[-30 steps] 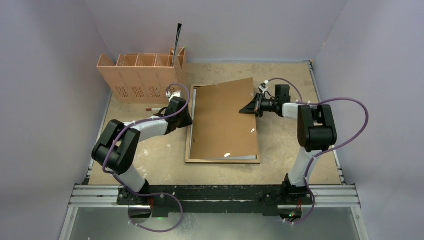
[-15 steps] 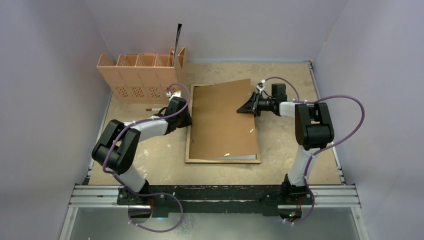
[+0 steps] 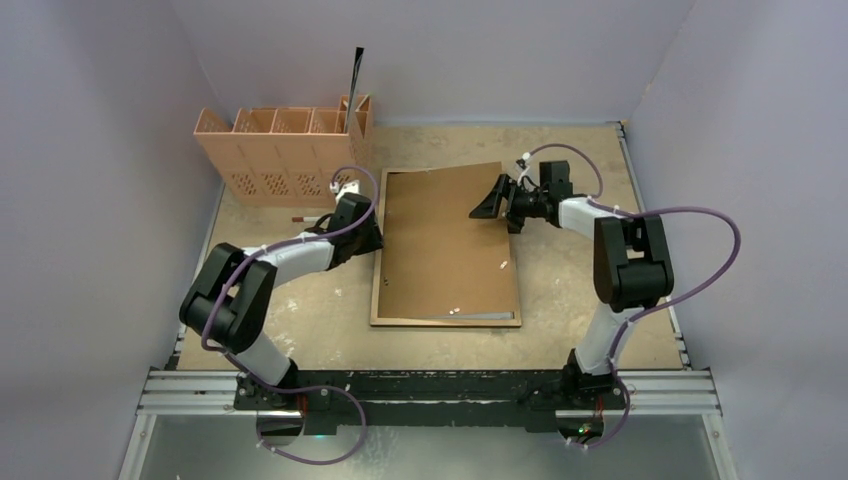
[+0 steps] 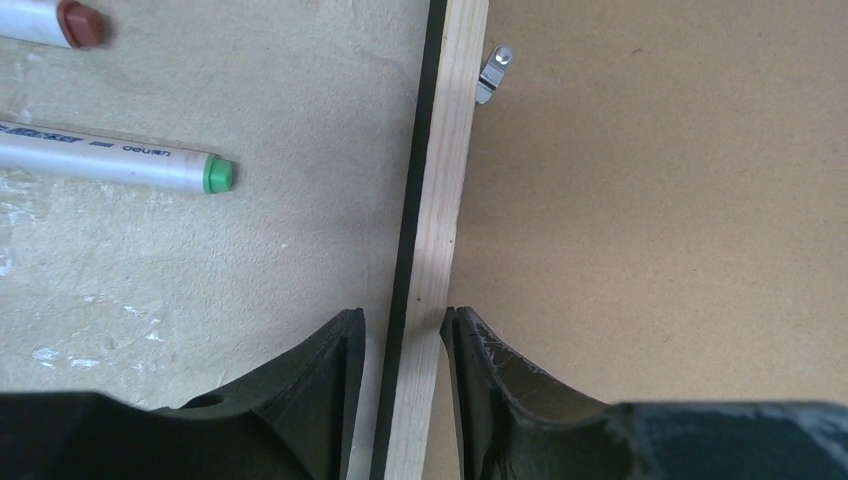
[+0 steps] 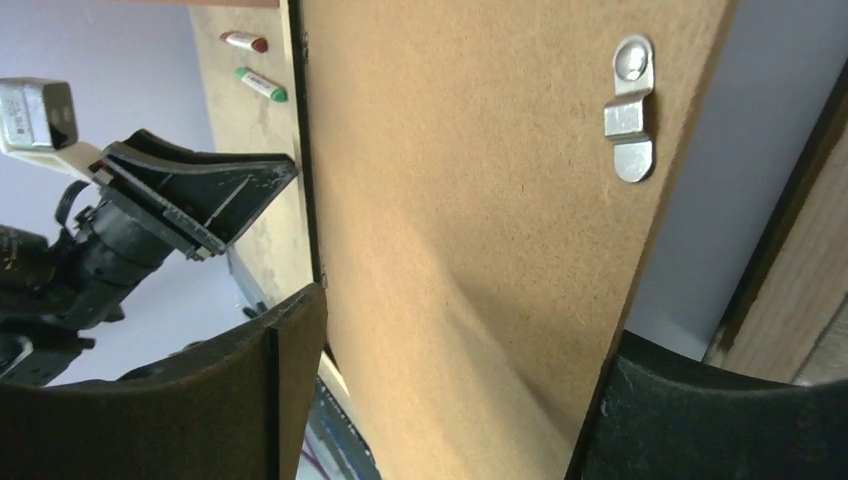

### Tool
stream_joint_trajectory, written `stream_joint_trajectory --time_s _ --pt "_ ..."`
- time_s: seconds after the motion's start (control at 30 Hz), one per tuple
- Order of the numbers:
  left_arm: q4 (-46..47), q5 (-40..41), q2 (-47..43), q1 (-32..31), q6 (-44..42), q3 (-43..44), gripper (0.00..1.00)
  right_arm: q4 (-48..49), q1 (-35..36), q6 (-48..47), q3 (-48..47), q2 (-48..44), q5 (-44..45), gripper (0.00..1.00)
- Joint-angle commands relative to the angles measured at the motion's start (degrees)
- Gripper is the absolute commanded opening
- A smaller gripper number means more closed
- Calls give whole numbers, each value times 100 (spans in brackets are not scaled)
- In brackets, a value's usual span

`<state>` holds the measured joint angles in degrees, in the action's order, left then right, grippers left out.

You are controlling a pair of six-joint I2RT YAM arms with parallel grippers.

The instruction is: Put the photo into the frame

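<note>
The frame [image 3: 445,321] lies face down mid-table, its light wood back up. A brown backing board [image 3: 445,240] rests on it, slightly askew. The photo is hidden. My left gripper [image 3: 374,240] straddles the frame's left rail [image 4: 440,200]. Its jaws [image 4: 403,318] are loosely apart, with a small gap on the outer black edge. My right gripper [image 3: 487,200] is at the board's far right corner. It is open wide [image 5: 465,320], and the board [image 5: 450,200] passes between its fingers without being pinched.
An orange slotted organizer [image 3: 285,150] stands at the back left with a dark sheet upright in it. Two markers [image 4: 110,160] lie on the table left of the frame. Small metal turn clips [image 5: 630,120] sit on the board. Walls enclose three sides.
My right gripper went from shut on the board's corner to wide open and shifted slightly back. The board's raised corner sank toward the frame. The left jaws loosened a little.
</note>
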<state>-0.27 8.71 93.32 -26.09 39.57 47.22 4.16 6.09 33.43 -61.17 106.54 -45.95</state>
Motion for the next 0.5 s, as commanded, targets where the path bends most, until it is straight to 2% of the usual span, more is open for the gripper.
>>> stream_joint_trajectory --time_s 0.0,0.2,0.47 --pt "36 157 -349 42 -90 -8 39 -620 102 -441 -376 -425 738 77" --pt "-150 44 -653 42 -124 -38 43 -1021 112 -639 -301 -709 1667 78" --pt "-93 9 -501 75 -317 -141 60 -1381 121 -968 -140 -1144 2692 78"
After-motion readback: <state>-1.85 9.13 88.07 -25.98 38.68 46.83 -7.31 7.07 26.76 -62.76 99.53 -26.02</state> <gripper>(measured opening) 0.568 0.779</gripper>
